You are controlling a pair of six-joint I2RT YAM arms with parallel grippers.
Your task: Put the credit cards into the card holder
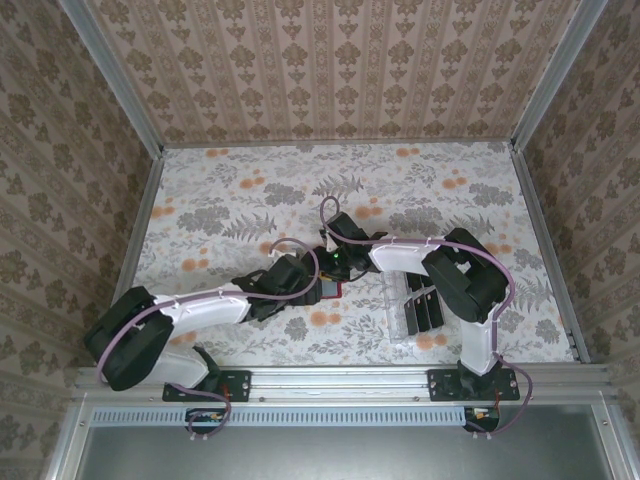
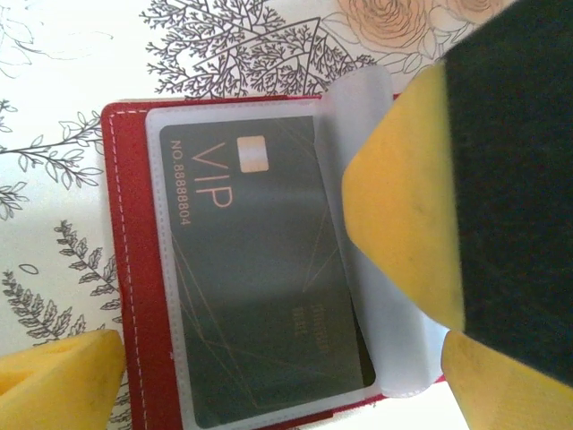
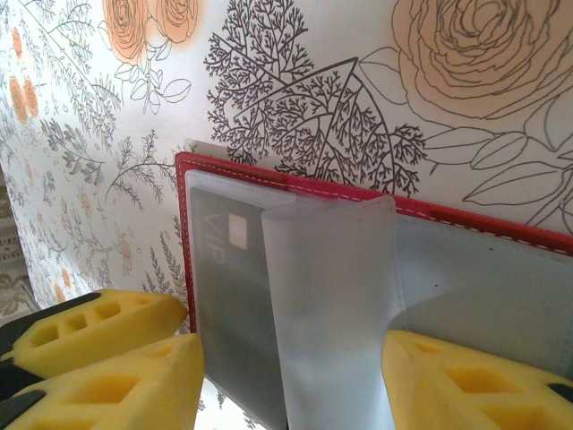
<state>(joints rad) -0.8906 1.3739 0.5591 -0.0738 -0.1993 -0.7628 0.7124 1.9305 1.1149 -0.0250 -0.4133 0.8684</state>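
I am hovering my left gripper (image 2: 277, 383), spread wide, directly above the card holder (image 2: 134, 269), which is lying open at table centre. My right gripper (image 3: 295, 367), half spread, is propping a clear sleeve (image 3: 331, 305) upright. The pocketed credit card (image 2: 260, 287) is lying crosswise to my left gripper's closing line.

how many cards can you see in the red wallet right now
1: a dark VIP card, tucked in a clear sleeve of the open red wallet. More may be hidden behind the raised sleeve beside it.
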